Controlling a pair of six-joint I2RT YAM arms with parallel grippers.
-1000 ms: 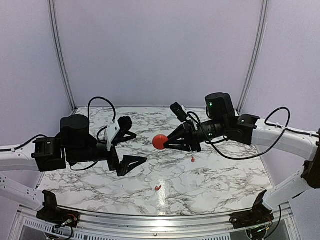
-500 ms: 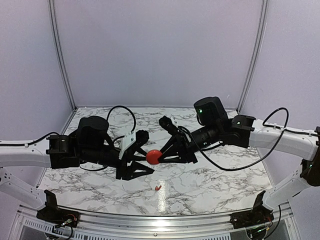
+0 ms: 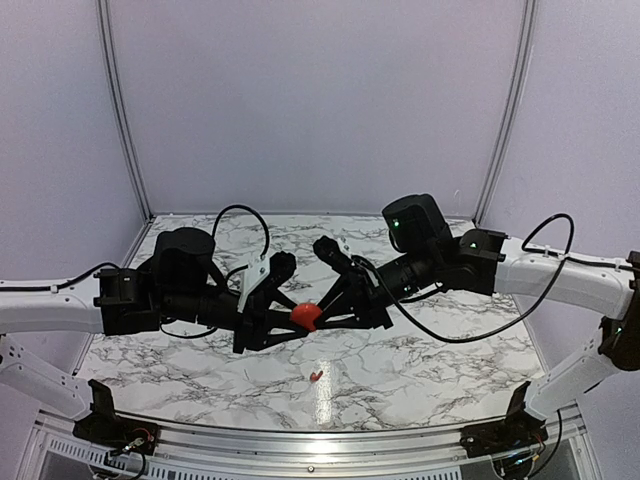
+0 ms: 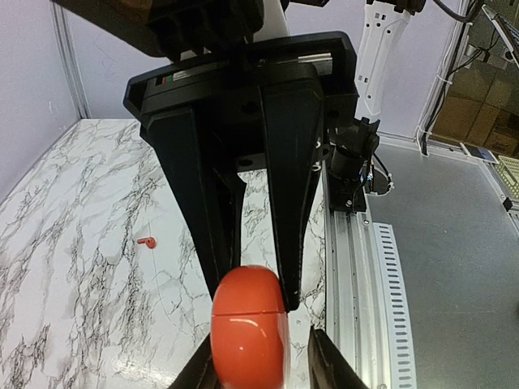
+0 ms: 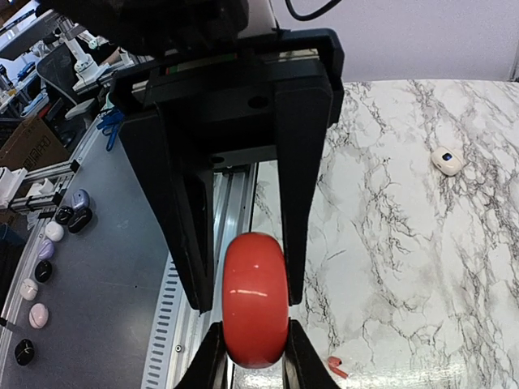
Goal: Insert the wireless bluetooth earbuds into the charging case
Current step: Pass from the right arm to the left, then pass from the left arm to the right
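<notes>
The charging case (image 3: 306, 317), a red puck with its lid down, hangs in mid-air above the marble table. My right gripper (image 5: 251, 336) is shut on it, both fingers pressed to its sides. From the other side, my left gripper (image 4: 263, 344) straddles the same case (image 4: 247, 324). One finger touches the case and a narrow gap shows at the other, so that gripper still stands open. Two red earbuds lie on the table below, one in the left wrist view (image 4: 146, 241) and the other in the right wrist view (image 5: 336, 367).
A small white object with a dark spot (image 5: 447, 160) lies farther back on the table. The slotted metal rail (image 4: 365, 267) runs along the table's near edge. Several small cases (image 5: 49, 243) sit on a grey bench beyond it. Pale walls close in the sides and back.
My left arm swung right to meet the case, and its jaws narrowed from wide open to nearly touching it. My right arm carried the case left and slightly lower.
</notes>
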